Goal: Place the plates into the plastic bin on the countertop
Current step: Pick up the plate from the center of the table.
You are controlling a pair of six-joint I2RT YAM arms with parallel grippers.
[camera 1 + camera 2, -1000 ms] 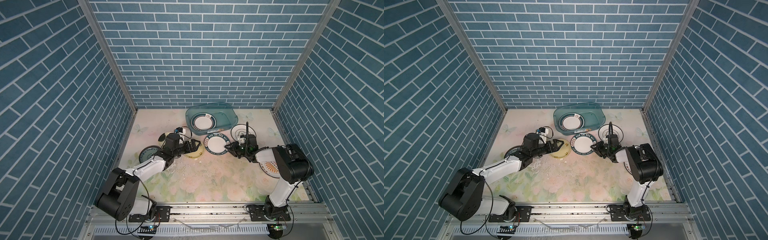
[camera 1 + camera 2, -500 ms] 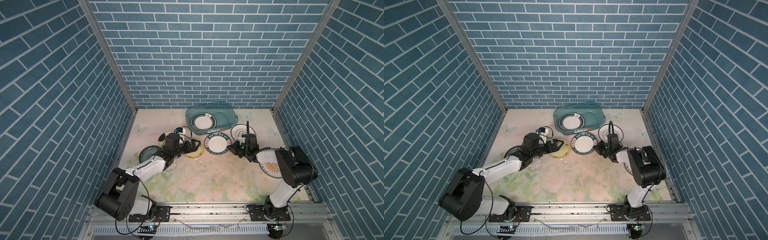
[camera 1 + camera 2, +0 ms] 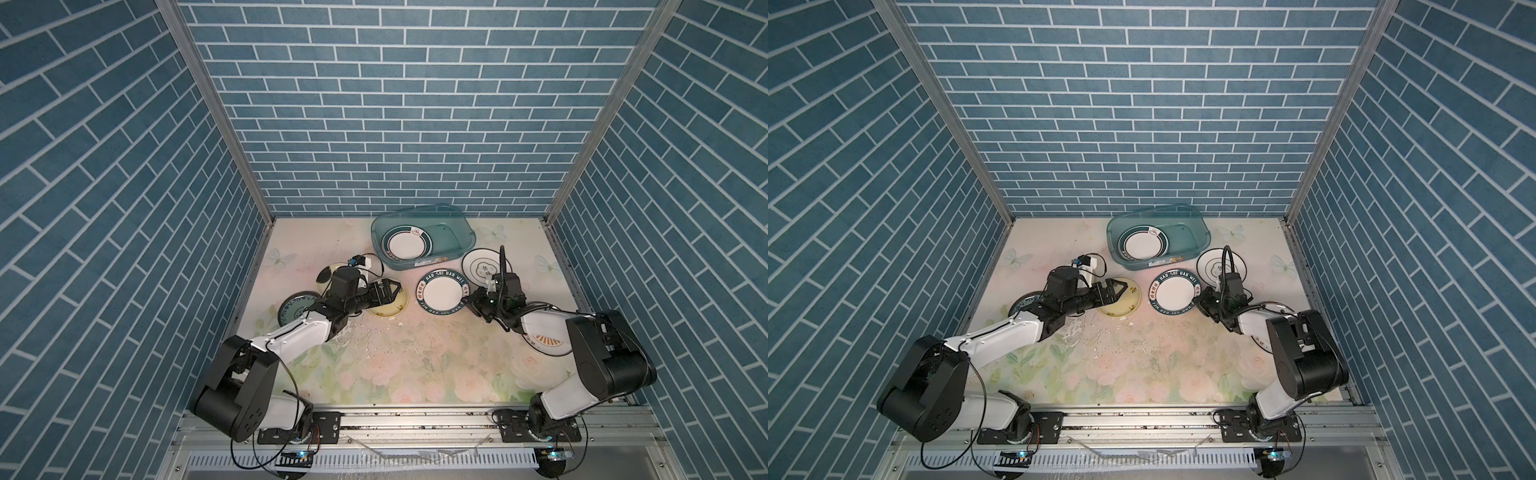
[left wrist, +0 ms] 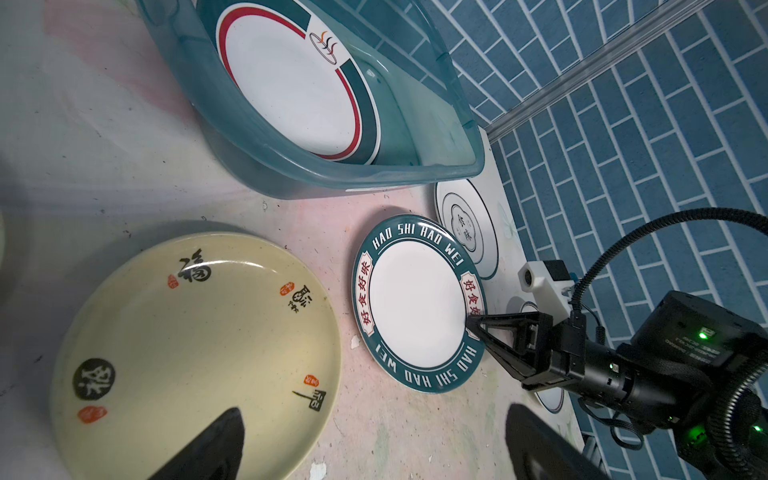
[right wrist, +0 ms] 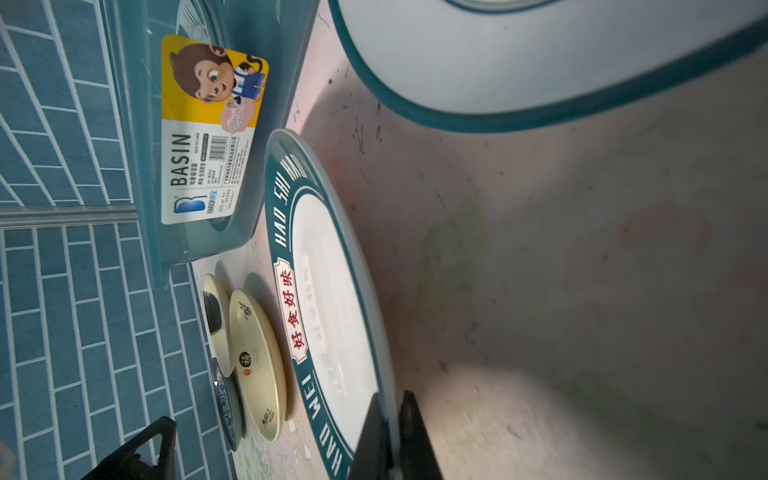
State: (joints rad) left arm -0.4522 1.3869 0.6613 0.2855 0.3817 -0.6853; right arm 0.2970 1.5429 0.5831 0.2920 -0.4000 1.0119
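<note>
Presently, the right gripper (image 3: 468, 296) is clamping the right-hand rim of the green-rimmed plate (image 3: 441, 293) at frame centre. The plastic bin (image 3: 451, 237) is lying just beyond it, toward upper centre. The left gripper (image 3: 396, 291), spread open and empty, is hovering over the yellow plate (image 3: 388, 311).

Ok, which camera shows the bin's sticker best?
Right wrist view: the sticker is close up, monkey picture and BASIN legible. In both top views it is a pale strip on the plastic bin; the left wrist view barely shows it.
</note>
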